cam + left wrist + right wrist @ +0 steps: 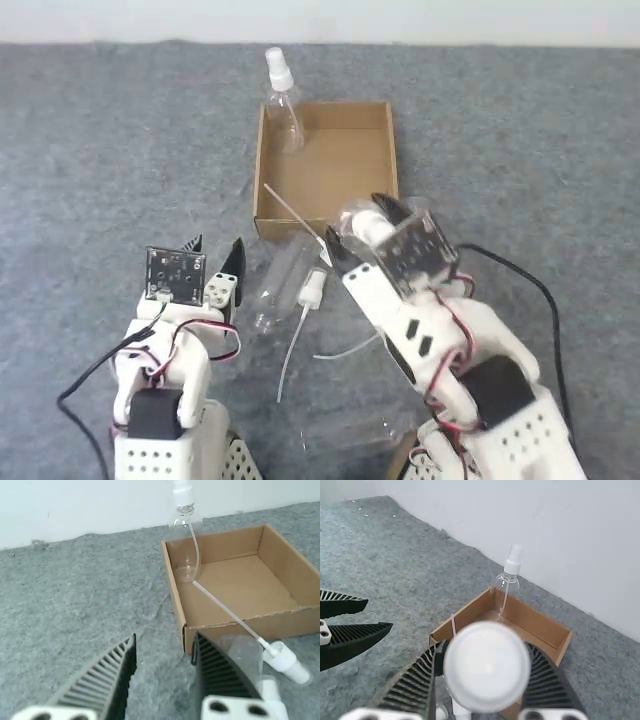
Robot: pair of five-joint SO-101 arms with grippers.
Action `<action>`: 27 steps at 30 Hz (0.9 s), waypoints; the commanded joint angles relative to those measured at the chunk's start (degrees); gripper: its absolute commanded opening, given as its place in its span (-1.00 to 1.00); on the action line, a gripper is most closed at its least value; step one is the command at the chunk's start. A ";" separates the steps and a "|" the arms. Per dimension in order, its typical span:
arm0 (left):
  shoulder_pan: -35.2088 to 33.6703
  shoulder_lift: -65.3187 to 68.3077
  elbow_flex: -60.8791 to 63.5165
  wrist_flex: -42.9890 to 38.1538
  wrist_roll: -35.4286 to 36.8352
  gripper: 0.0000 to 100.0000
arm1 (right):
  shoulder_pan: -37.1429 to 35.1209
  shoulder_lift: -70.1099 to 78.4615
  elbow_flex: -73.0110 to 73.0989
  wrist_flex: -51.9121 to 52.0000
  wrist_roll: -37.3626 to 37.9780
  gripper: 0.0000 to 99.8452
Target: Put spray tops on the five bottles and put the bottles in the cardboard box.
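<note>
My right pincer grasps a spray top by the cardboard box's near wall; my left pincer is released.

The cardboard box sits open, with one clear bottle upright in its far left corner, its white spray top already on. A second spray top is clamped in the right gripper, a loose one's long thin tube reaching over the box's near wall. Just in front of the box an uncapped bottle lies on its side with a loose spray top right beside it.
</note>
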 commanded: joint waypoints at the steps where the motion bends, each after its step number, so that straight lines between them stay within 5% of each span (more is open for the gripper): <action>1: -0.44 -0.88 -0.31 -1.93 0.44 -0.66 | 0.84 7.25 -6.24 -4.44 -0.35 -0.84; 27: -0.53 -0.88 -0.48 -1.93 0.35 -0.66 | 0.92 53.32 -34.37 -11.21 -0.26 -0.84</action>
